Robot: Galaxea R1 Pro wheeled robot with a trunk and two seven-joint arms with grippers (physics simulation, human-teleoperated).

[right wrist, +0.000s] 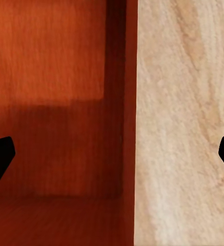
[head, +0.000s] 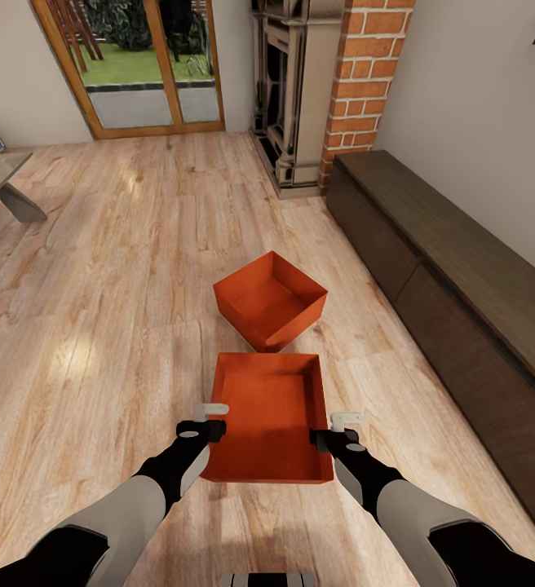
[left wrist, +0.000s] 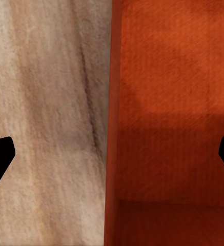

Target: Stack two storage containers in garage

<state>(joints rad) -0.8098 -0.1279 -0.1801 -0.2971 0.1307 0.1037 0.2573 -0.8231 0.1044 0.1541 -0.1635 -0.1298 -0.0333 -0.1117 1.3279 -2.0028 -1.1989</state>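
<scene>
Living room: light wood plank floor (head: 96,326) fills most of the head view, with a dark cabinet (head: 463,277) along the right edge and a brick column (head: 365,81) at upper centre.

Far storage container (head: 269,300) sits at frame centre, turned corner-on. Near storage container (head: 271,417) lies just below it, close by; its long axis runs up and down the frame.

Left claw (head: 212,417) sits at the near container's left wall, right claw (head: 336,429) at its right wall. Both wrist views show each claw spread wide, straddling a side wall, pinching nothing. Judgement: the next move is a two-sided grip across the short axis.
</scene>
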